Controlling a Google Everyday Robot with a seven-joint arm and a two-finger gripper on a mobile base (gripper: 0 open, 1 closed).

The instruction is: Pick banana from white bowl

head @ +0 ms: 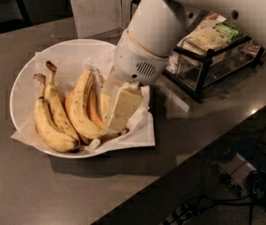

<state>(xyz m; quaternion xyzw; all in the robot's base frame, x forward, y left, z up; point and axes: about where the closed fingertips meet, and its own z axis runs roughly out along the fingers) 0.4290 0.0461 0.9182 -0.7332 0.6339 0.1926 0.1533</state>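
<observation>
The white bowl, wide, shallow and lined with crinkled white paper, sits on the grey counter at left of centre. It holds a joined pair of speckled bananas on the left and a long curved yellow banana in the middle. A shorter banana lies just right of the long one and is partly hidden. My gripper reaches down from the white arm into the right side of the bowl. It sits against this shorter banana and covers its right side.
A black wire rack with packaged snacks stands on the counter right of the bowl, close to the arm. The counter's front edge runs diagonally at lower right, with cables on the floor below. A pale panel stands behind the bowl.
</observation>
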